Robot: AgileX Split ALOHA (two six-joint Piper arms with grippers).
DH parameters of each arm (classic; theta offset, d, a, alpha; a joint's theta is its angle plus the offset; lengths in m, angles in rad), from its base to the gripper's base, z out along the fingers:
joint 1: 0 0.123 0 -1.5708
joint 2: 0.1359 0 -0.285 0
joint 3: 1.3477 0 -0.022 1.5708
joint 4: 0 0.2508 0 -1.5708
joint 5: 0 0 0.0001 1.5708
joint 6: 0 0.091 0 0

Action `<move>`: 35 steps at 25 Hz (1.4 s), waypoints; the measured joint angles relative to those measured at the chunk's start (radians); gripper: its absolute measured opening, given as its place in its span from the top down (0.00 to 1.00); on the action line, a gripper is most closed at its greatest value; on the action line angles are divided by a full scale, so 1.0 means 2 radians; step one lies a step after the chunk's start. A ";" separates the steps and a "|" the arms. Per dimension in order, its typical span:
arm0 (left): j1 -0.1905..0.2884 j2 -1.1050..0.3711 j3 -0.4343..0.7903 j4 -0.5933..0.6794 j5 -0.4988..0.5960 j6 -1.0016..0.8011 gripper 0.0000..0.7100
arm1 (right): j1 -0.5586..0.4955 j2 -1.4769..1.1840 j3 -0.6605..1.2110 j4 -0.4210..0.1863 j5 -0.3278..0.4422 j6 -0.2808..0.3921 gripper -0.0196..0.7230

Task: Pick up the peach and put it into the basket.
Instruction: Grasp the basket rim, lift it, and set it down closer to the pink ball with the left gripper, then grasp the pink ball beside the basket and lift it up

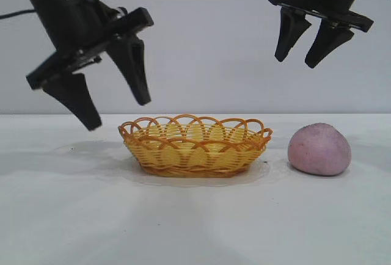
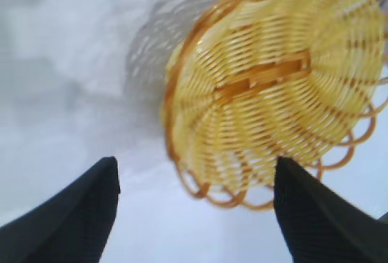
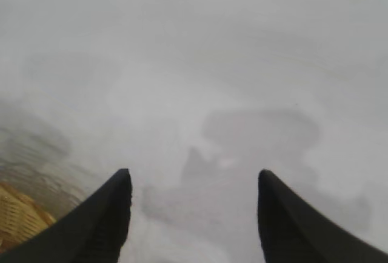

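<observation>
The dull pink peach (image 1: 319, 149) rests on the white table, to the right of the basket (image 1: 195, 145) and apart from it. The yellow woven basket with its orange looped rim stands mid-table with nothing in it; the left wrist view looks down into the basket (image 2: 273, 87). My left gripper (image 1: 119, 115) hangs open above the table just left of the basket, nothing between its fingers. My right gripper (image 1: 296, 62) hangs open high up, above the gap between basket and peach. The peach is out of the right wrist view, and only a sliver of it shows at the right edge of the left one.
The white table (image 1: 73, 216) runs to a plain grey wall behind. A corner of the basket (image 3: 18, 217) shows at the edge of the right wrist view, and the gripper's shadow falls on the bare tabletop there.
</observation>
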 joint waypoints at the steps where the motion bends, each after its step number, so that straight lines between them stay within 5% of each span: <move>1: 0.000 0.000 -0.012 0.027 0.013 -0.007 0.35 | 0.000 0.000 0.000 0.000 0.000 0.000 0.44; 12: 0.006 0.000 -0.092 0.179 0.049 -0.019 0.35 | 0.000 0.000 0.000 0.000 0.000 0.000 0.44; 25: 0.105 0.000 -0.092 0.224 0.083 -0.036 0.35 | 0.000 0.000 0.000 0.000 0.007 0.000 0.44; 35: 0.123 -0.033 -0.082 0.236 0.098 -0.060 0.35 | 0.000 0.000 0.000 0.000 0.013 0.000 0.44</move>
